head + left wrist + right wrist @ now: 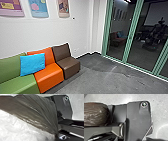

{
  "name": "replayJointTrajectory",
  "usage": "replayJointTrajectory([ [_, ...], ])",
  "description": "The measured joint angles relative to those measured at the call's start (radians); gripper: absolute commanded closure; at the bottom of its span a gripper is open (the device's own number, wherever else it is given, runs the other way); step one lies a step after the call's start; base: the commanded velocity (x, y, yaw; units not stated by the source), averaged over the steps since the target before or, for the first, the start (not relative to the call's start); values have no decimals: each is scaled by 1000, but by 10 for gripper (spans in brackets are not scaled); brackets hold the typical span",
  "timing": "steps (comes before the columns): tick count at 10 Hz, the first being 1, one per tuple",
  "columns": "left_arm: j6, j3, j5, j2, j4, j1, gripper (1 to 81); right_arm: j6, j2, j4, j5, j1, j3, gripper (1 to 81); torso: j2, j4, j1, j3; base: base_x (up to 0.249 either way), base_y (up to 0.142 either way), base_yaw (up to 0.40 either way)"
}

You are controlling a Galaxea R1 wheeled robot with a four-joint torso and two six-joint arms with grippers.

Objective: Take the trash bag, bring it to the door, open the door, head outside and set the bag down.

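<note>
- Closed, apparently, on the bag (36, 114) with the left gripper (56, 135), pleated at its fingers.
- Likely light, soft, slippery; best held by the bunched neck (54, 131).
- Cannot tell the right gripper's state.

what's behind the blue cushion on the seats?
The backs of the green seat and orange seat; the blue cushion leans across where they meet. The patch directly behind it is covered, so anything small there can't be seen.

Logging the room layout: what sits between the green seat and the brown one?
The orange seat, the blue cushion partly against it, in the head view.
</note>
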Motion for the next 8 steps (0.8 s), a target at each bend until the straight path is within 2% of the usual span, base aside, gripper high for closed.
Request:
replayJointTrajectory([
  [2, 0, -1, 0, -3, 0, 0, 811, 0, 35, 0, 0, -2, -32, 10, 0, 0, 0, 0, 0, 0, -388],
  [8, 0, -1, 0, -3, 0, 0, 811, 0, 45, 0, 1, -14, -39, 10, 0, 0, 0, 0, 0, 0, -388],
])
